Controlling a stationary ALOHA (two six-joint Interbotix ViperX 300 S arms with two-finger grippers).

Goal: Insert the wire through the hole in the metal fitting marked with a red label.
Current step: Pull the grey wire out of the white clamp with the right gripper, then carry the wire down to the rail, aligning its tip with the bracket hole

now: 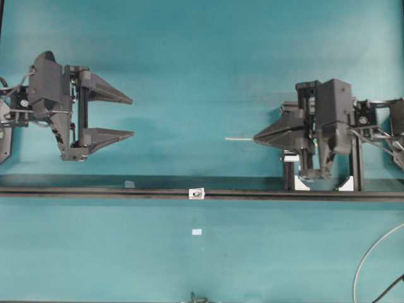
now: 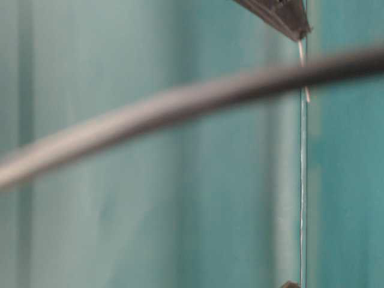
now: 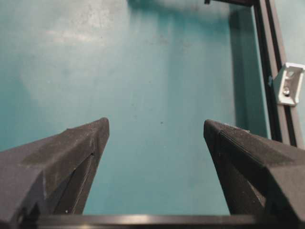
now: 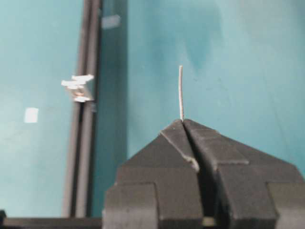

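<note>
At the left of the overhead view your left gripper point(image 1: 133, 116) hangs over the smooth teal table point(image 1: 189, 63), its two matte black, wedge-shaped jaws spread wide with only bare table between them. In its wrist view the fingertips point(image 3: 97, 131) show a fine ribbed, printed texture and taper to blunt points; they touch nothing.

Ahead of those jaws and off to one side, a long black slotted rail point(image 1: 95, 191) runs across the table. On it sits the metal fitting point(image 1: 197, 193), a tiny squarish silver-white piece with a dark hole point(image 1: 197, 193) in its middle. You cannot make out a red label on it from here. A small pale square patch point(image 1: 197, 231) lies on the table just beyond the rail.

Further right, your right gripper point(image 1: 255, 137) has its black jaws pressed fully together, pinching the wire point(image 1: 238, 138). The wire is hair-thin, pale silvery-grey and nearly straight, and it juts straight out from the jaw tips towards the left gripper. Its free end is in the air, well apart from the fitting, which lies off to the side of these jaws on the rail.
</note>
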